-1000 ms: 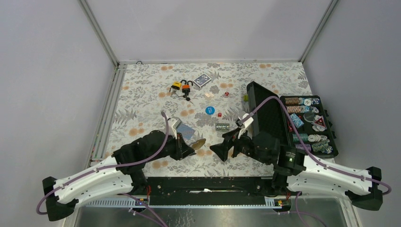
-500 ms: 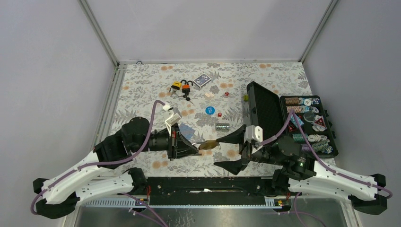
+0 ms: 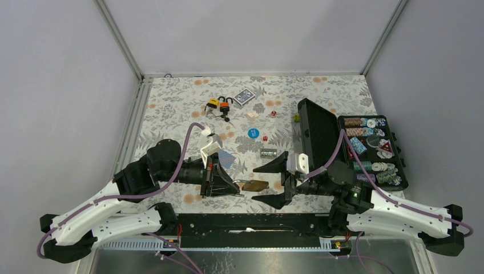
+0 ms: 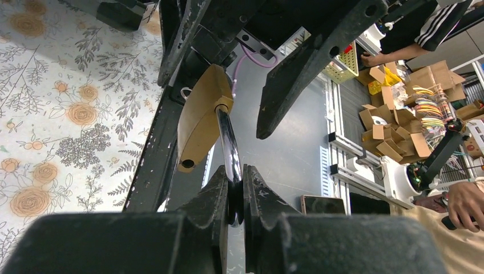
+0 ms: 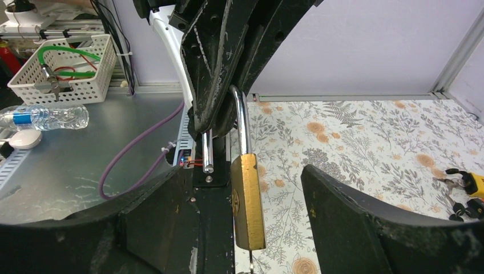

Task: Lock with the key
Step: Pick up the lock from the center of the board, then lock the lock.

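left gripper (image 3: 238,186) clamped tight on the shackle (image 4: 229,149) of the brass padlock (image 3: 255,185), pads (image 4: 220,194) pinching the steel bar. padlock is held in the air over the near edge of the floral table (image 3: 171,108), between the two arms, body pointing toward the right arm. right gripper (image 3: 255,184) jaws spread wide, one finger (image 5: 354,222) on each side of the padlock body, not touching it. in the right wrist view the shackle's short leg ends free, out of the body. two orange padlocks (image 3: 220,104) with keys (image 3: 226,117) beside them sit at the far side, well apart from the arms. open chip case (image 3: 319,137) on the right
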Controlling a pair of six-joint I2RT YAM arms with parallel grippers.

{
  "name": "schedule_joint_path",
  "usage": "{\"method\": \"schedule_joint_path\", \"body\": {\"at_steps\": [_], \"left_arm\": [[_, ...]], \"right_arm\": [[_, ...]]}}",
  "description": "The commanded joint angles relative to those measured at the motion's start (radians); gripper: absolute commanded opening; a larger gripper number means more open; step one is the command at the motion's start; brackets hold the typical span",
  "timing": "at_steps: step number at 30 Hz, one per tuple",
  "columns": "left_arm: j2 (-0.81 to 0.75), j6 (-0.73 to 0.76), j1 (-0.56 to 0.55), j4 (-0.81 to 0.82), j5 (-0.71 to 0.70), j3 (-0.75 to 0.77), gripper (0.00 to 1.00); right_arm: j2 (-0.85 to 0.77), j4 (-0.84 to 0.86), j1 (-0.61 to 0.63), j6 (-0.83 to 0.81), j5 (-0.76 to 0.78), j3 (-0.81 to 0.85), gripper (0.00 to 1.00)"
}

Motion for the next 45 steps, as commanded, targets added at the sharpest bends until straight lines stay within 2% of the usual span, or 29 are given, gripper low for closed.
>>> {"method": "schedule_joint_path", "body": {"at_steps": [1,7,19,24,34,45], "left_arm": [[-0.038,0.008,-0.003,0.206,0.057,0.073,0.00],[-0.037,-0.005,-0.003,0.266,0.065,0.054,0.00],[-0.038,-0.014,-0.003,0.296,0.058,0.039,0.00],[-0.054,-0.023,-0.003,0.320,0.044,0.026,0.00],[-0.066,-0.054,-0.003,0.397,0.080,0.010,0.00],[-0.069,-0.060,-0.003,0.398,0.065,-0.008,0.00]], "right_arm": [[-0.016,0.106,0.004,0.017,-0.018,-0.027,0.80],[-0.026,0.220,0.004,0.103,-0.023,-0.094,0.74],[-0.040,0.315,0.002,0.179,-0.027,-0.134,0.62],[-0.035,0.334,0.003,0.201,-0.026,-0.142,0.52],[0.009,0.426,0.004,0.232,-0.012,-0.170,0.51],[0.039,0.465,0.003,0.235,-0.024,-0.138,0.49]]}}
